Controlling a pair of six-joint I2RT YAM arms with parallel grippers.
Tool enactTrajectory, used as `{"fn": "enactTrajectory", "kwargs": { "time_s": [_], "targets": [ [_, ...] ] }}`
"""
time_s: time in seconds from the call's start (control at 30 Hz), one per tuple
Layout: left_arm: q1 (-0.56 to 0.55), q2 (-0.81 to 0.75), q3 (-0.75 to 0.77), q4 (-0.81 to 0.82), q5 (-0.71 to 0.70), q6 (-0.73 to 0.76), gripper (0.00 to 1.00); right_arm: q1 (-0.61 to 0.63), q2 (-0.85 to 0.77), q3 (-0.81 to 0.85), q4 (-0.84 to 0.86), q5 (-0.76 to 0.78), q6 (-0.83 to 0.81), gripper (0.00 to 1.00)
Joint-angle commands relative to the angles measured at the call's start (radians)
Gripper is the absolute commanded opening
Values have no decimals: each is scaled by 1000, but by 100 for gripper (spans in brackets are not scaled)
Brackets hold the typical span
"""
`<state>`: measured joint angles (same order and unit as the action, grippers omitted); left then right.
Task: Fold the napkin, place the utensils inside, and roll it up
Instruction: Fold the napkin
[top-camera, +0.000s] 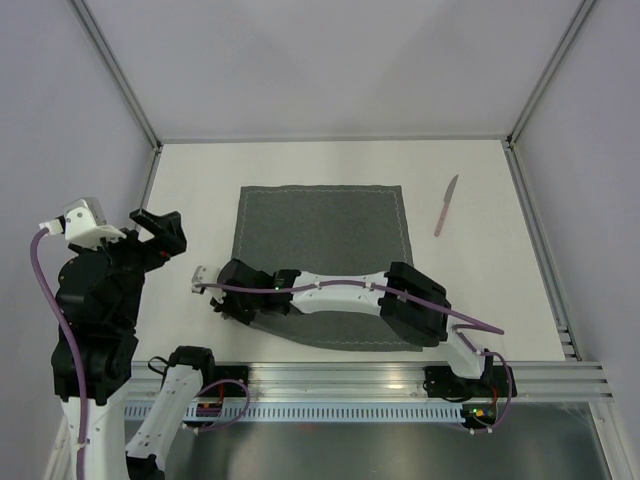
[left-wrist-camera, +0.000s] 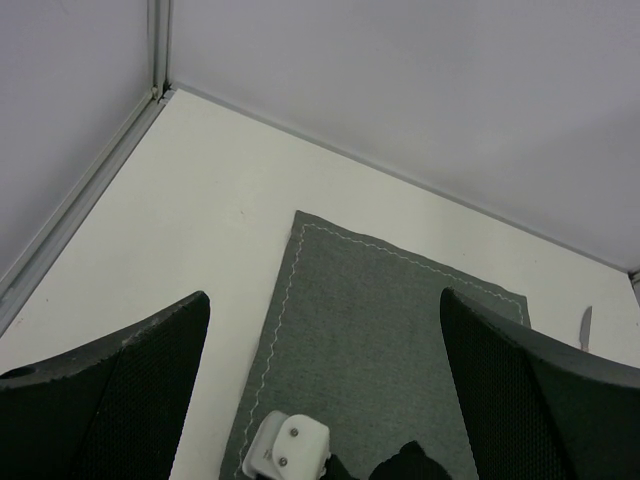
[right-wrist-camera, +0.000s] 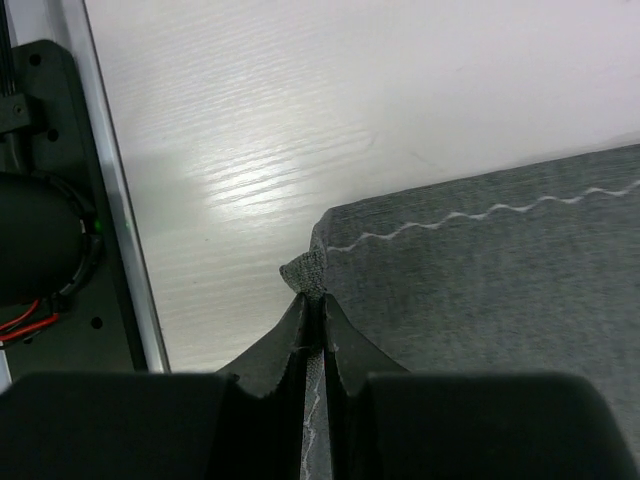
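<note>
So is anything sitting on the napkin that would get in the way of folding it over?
Nothing visible does. The right fingers pinch the napkin at its near-left corner, and the cloth beyond that arm is bare. The knife lies on the table to its right, apart from it.

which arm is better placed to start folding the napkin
Right. The right gripper is shut on the near-left corner of the napkin, ready to carry it over. The left gripper hangs open off to the left, holding nothing.
</note>
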<state>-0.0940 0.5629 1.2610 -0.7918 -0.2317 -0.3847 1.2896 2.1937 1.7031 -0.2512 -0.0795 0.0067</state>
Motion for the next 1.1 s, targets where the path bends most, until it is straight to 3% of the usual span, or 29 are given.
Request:
{"fn": "enactTrajectory", "kwargs": {
  "time_s": [0.0, 0.47, 1.07],
  "targets": [
    [-3, -15, -23, -4, 8, 23, 100, -36, -123, -6, 4, 50, -31, 15],
    [-3, -47, -182, 57, 94, 12, 100, -251, -362, -250, 81, 211, -140, 11],
    [-3, -92, -402, 131, 183, 40, 100, -512, -391, -339, 135, 245, -195, 0]
  ]
}}
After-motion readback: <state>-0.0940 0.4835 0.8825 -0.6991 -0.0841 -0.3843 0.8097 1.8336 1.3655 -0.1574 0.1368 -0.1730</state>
